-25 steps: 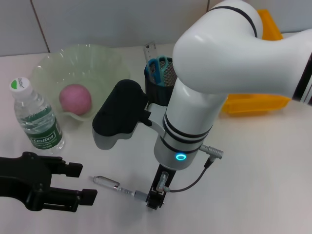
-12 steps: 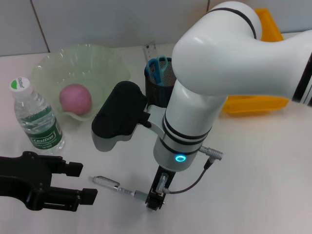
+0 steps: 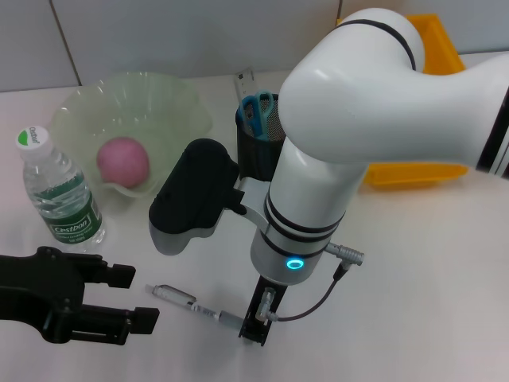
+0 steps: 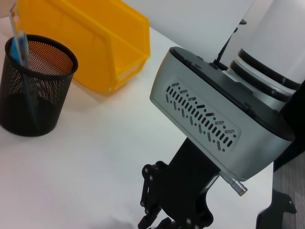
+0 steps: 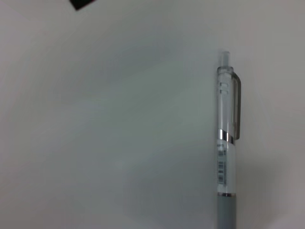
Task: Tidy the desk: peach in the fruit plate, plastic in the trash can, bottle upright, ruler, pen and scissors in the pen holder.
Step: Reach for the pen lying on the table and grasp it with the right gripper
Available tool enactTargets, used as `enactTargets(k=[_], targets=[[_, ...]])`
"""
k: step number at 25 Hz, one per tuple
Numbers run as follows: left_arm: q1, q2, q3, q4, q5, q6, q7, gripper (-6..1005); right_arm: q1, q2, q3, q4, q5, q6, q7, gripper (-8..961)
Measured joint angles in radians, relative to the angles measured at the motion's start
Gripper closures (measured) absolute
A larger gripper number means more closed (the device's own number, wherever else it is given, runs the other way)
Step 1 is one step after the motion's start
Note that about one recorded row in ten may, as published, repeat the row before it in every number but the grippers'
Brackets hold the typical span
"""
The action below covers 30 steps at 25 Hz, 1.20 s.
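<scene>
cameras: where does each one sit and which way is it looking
Head view: on the head, looking down at the desk; left gripper and right gripper at the pen.
Left wrist view: looks across at the pen holder; shows the right arm.
Right wrist view: straight down on the pen; no own body.
Shared: head and right wrist views both show the pen.

You're looking at a plain white desk point(image 3: 429, 270) that fills most of the head view. Behind its far edge stands a pale wall point(image 3: 175, 32) of large panels, split by thin dark seams. Light is soft and even, with faint shadows. In the left wrist view, grey floor point(image 4: 293, 183) shows past the desk's edge.
</scene>
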<state>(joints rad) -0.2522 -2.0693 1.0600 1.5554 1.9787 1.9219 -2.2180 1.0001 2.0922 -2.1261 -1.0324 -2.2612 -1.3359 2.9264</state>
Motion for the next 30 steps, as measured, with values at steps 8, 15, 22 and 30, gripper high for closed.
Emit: enactTargets(k=[8,15,22,30], targets=[[-0.004,0.0,0.0,0.0,0.0,0.0,0.0,214,0.001,0.0,0.0,0.005,0.0,0.0,0.003,807],[-0.006,0.0,0.0,0.0,0.0,0.0,0.0,214,0.0,0.0,0.0,0.0,-0.003,-0.001,0.005,833],[-0.007,0.0,-0.001,0.0,0.0,0.0,0.004,213,-0.012,0.0,0.038,-0.011,-0.007,-0.007,0.002,864],[-0.007,0.002,-0.001,0.0,0.0,0.0,0.004,214,-0.022,0.0,0.065,-0.035,-0.02,-0.02,-0.018,862]])
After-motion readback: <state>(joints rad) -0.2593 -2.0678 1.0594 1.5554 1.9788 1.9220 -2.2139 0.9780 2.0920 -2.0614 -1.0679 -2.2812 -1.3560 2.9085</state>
